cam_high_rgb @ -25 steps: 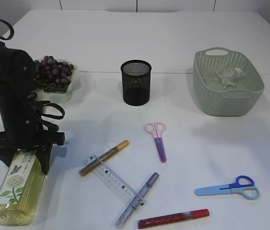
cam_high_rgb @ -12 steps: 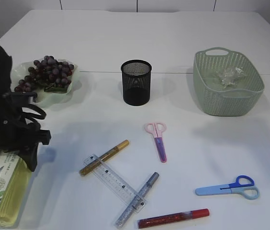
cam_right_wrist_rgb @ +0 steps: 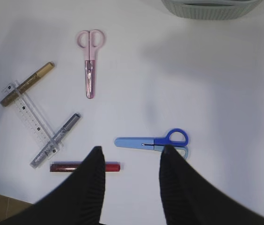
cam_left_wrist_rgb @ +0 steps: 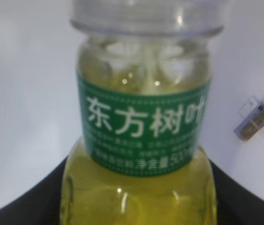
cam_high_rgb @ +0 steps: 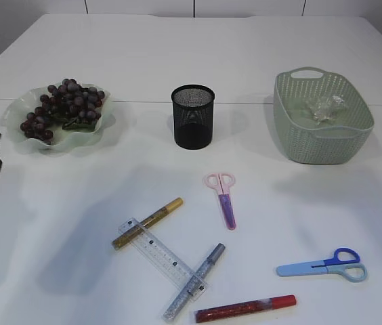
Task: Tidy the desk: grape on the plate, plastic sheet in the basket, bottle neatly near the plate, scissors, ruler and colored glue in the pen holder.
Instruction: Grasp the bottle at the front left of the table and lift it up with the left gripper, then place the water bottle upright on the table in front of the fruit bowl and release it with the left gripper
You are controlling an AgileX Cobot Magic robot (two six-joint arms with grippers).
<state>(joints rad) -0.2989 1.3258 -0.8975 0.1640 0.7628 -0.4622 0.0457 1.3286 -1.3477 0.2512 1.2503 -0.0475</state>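
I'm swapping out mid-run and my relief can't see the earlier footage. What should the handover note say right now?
Left end effector: closed on the clear bottle of yellow liquid with green label, lifted at the far left edge.
Right end effector: open, empty, above the blue scissors.
Done: purple grapes on the pale green plate; crumpled plastic sheet in the green basket.
Left: set bottle by plate; pink scissors, blue scissors, clear ruler and gold, silver, red glue pens into the black mesh pen holder.
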